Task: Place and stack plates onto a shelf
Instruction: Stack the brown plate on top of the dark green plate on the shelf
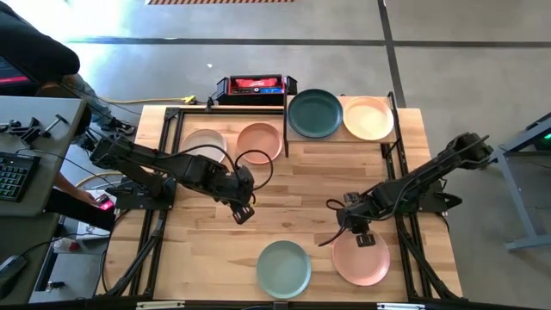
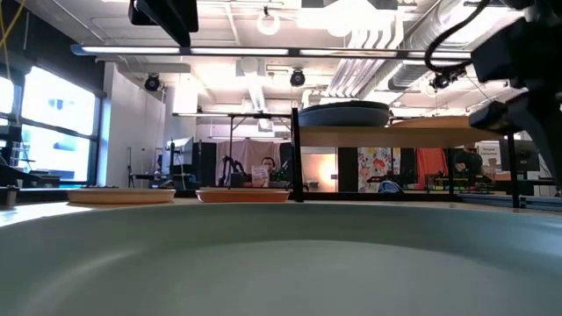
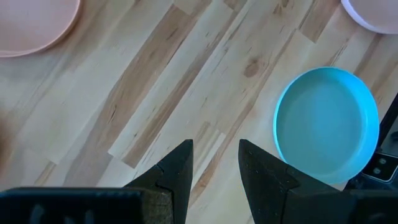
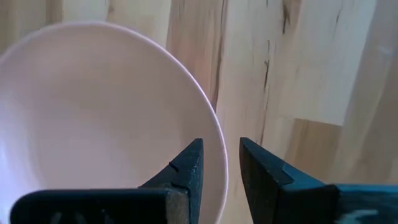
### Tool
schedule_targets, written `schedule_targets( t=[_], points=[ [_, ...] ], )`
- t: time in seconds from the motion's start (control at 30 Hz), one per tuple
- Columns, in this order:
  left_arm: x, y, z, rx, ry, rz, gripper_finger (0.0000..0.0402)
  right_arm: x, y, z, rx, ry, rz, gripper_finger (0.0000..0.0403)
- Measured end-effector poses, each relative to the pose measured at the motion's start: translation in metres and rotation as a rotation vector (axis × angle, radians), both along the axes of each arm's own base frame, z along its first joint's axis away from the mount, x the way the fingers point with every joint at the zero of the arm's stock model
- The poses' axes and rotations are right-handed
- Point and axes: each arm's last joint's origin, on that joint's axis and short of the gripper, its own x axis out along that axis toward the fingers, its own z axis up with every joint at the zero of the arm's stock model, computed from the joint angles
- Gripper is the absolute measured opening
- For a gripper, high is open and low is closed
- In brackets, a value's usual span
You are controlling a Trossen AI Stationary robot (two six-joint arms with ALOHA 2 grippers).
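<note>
Wood-plank surface under workshop lights: right gripper straddles the rim of a pink plate at the near right, jaws spread, unclamped; left gripper hangs open mid-surface.

Green and cream plates on shelf, four on table

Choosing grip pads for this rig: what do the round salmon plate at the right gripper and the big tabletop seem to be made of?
The round salmon plate looks like matte plastic or melamine, though glazed ceramic can't be excluded: even colour, thin rolled rim, no sharp glare. The right gripper straddles that rim, its fingers not yet touching it. The big tabletop looks like jointed light wood planks with a satin finish: visible grain, knots and seams.
</note>
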Motion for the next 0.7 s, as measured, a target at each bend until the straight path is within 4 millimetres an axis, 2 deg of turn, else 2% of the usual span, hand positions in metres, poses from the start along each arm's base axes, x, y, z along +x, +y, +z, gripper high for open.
schedule_targets(
  t=[0.4, 0.7],
  points=[
    [0.0, 0.0, 0.0, 0.0, -0.001, -0.002, 0.0115, -0.001, 0.001, -0.013, 0.01, 0.003, -0.006, 0.0083],
    [0.0, 0.0, 0.0, 0.0, -0.001, -0.002, 0.0115, 0.004, 0.004, -0.033, -0.029, 0.085, 0.016, 0.0083]
  ],
)
